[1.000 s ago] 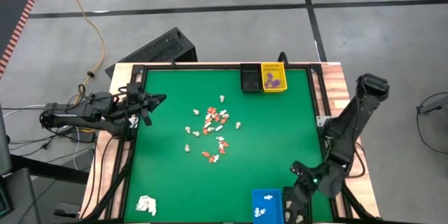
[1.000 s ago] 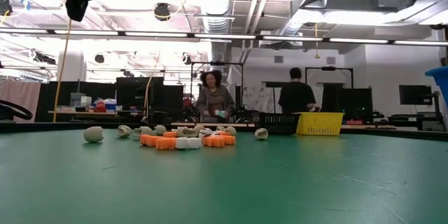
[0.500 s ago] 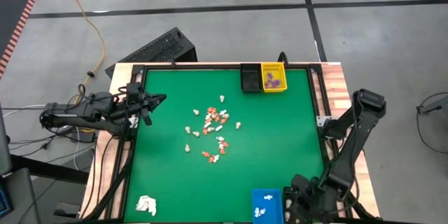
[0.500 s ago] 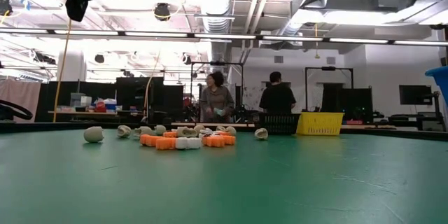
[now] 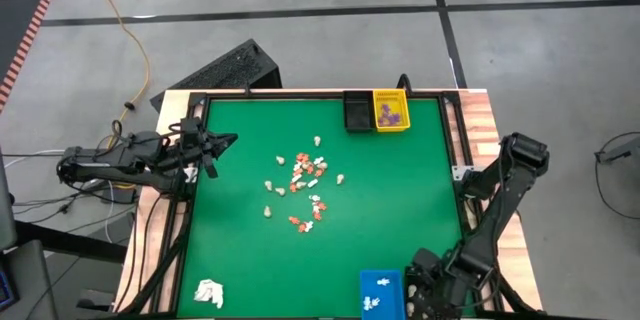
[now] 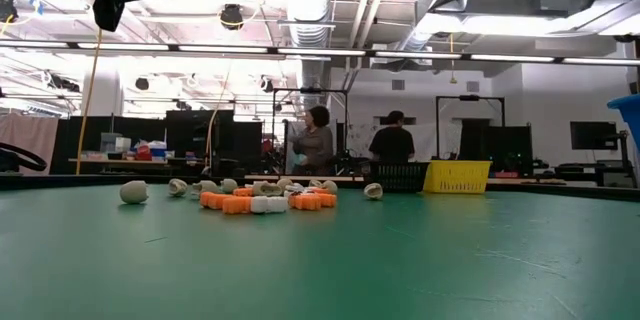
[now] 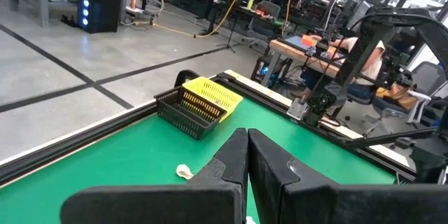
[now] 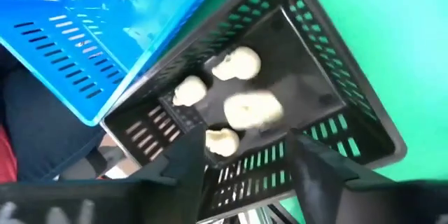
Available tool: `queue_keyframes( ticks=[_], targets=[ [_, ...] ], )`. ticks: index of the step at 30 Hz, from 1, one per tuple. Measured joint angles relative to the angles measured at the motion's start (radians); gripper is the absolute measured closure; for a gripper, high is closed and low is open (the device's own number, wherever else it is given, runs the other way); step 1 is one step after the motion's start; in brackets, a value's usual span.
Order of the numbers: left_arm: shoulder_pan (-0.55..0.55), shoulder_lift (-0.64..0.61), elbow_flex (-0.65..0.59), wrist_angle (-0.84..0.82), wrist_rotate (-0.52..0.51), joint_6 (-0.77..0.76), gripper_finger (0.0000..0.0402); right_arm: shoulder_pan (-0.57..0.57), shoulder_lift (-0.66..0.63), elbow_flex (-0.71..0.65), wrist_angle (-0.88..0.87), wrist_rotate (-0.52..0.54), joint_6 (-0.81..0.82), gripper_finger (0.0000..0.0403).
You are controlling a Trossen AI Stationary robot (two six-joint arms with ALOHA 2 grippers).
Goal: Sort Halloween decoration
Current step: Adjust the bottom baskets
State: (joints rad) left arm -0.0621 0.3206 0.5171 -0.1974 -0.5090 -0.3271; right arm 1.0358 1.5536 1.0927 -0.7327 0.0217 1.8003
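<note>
Black basket (image 8: 280, 105): four cream decorations (image 8: 238, 63), under the spread right gripper (image 8: 241, 157).
Blue basket (image 8: 105, 49): beside it, white piece.
Left gripper (image 7: 246, 155): pressed together.

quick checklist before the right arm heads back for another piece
1. Right gripper open over the black basket: ok.
2. Nothing between its fingers; cream pieces lie in the basket: ok.
3. Blue basket sits beside it, holding white pieces: ok.
4. Loose pile waits mid-table on the green mat: ok.
5. Left gripper shut, parked at the table's left edge, off the path: ok.
6. Whether the dropped piece has settled: cannot tell.
</note>
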Motion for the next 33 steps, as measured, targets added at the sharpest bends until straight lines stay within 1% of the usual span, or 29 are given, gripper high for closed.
queue_keyframes(
  ticks=[3,5,10,16,22,29,31,33],
  targets=[
    [0.000,0.000,0.000,0.000,0.000,0.000,0.0401,-0.006,-0.002,0.000,-0.021,0.001,-0.011,0.0200],
    [0.000,0.000,0.000,-0.001,0.000,0.000,0.0401,-0.002,-0.010,0.000,-0.032,0.002,-0.018,0.0207],
    [0.000,0.000,0.000,-0.016,0.000,0.001,0.0401,0.002,-0.033,0.000,-0.126,0.002,-0.018,0.0234],
    [0.000,0.000,0.000,-0.032,0.000,-0.001,0.0401,-0.017,-0.029,0.000,-0.196,0.002,-0.099,0.0258],
    [0.000,0.000,0.000,-0.032,0.000,0.006,0.0401,-0.018,-0.034,0.000,-0.214,-0.013,-0.123,0.0281],
    [0.000,0.000,0.000,-0.042,0.000,0.011,0.0401,-0.017,-0.034,0.000,-0.209,-0.031,-0.124,0.0328],
    [0.000,0.000,0.000,-0.053,0.000,0.012,0.0401,-0.017,-0.034,0.000,-0.212,-0.061,-0.121,0.0343],
    [0.000,0.000,0.000,-0.061,0.000,0.012,0.0401,-0.011,-0.034,0.000,-0.240,-0.136,-0.083,0.0359]
  ],
)
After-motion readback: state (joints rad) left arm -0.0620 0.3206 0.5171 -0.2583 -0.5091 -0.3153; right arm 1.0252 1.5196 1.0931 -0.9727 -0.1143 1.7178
